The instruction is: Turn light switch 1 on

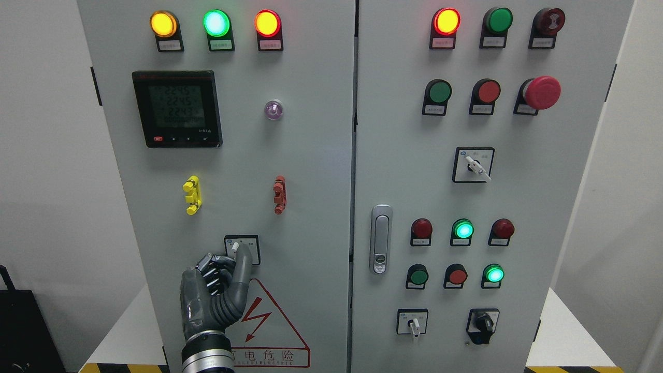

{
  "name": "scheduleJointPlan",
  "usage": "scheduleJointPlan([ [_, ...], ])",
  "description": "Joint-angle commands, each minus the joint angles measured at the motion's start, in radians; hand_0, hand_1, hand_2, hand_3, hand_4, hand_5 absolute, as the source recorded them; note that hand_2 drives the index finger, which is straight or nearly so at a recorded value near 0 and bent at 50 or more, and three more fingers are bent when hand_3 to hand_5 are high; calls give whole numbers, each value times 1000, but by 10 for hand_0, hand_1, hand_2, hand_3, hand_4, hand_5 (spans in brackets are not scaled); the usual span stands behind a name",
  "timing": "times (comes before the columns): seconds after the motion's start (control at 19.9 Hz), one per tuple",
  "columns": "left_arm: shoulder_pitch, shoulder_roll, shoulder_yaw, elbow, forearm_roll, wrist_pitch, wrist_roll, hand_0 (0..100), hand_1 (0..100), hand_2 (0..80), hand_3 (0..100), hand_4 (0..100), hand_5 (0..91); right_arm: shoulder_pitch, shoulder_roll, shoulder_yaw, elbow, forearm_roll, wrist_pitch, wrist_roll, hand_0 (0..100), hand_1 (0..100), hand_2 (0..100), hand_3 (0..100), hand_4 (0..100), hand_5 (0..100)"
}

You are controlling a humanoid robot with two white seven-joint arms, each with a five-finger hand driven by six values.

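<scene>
left hand [215, 290]: enters at bottom left, raised flat against the left door of the cabinet [311, 155]; right hand not in view.
fingers [243, 259]: the long thumb reaches up to the switch knob, the curled fingers close on it from the side; the knob is gripped, so this is a pinch, not a poke or nudge pose.
light switch 1 [241, 249]: small rotary selector on a black-framed plate, lower left door, just above the warning triangle [264, 326]; white knob partly hidden behind the thumb tip, so its position is hard to read.
contact: thumb and curled fingers hold the knob; exact contact points cannot be told.
risk, slip: a pinch on a small knob could slide off without turning it, likely if the hand pulls straight back instead of turning.
risk, wrong direction: the knob's present setting is hidden, so a turn could go the wrong way or stop short of the detent.
risk, occlusion: the hand covers the switch from the head camera, making it hard to confirm the result.
risk, neighbours: red clip [279, 194] and yellow clip [192, 195] sit above, well apart; bump unlikely unless the arm overshoots upward.
far items: meter [177, 109] and lit indicator lamps [216, 23] along the top; which one would confirm switch 1 is unclear.
right door: door handle [380, 238], buttons and more selectors, well apart, not at risk.
</scene>
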Motion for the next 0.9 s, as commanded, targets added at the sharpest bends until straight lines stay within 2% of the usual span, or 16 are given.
scheduleJointPlan([
  [0.0, 0, 0, -1, -1, 0, -2, 2, 457, 439, 612, 939, 933, 831, 0, 0, 0, 0, 0, -1, 1, 54, 0, 0, 0, 0, 0],
  [0.5, 0, 0, -1, -1, 0, -2, 2, 513, 395, 611, 943, 934, 831, 0, 0, 0, 0, 0, -1, 1, 54, 0, 0, 0, 0, 0],
  [0.6, 0, 0, -3, 1, 0, -2, 2, 495, 380, 612, 944, 933, 831, 0, 0, 0, 0, 0, -1, 1, 54, 0, 0, 0, 0, 0],
  [0.85, 0, 0, -6, -1, 0, -1, 2, 381, 381, 613, 947, 935, 831, 0, 0, 0, 0, 0, -1, 1, 53, 0, 0, 0, 0, 0],
])
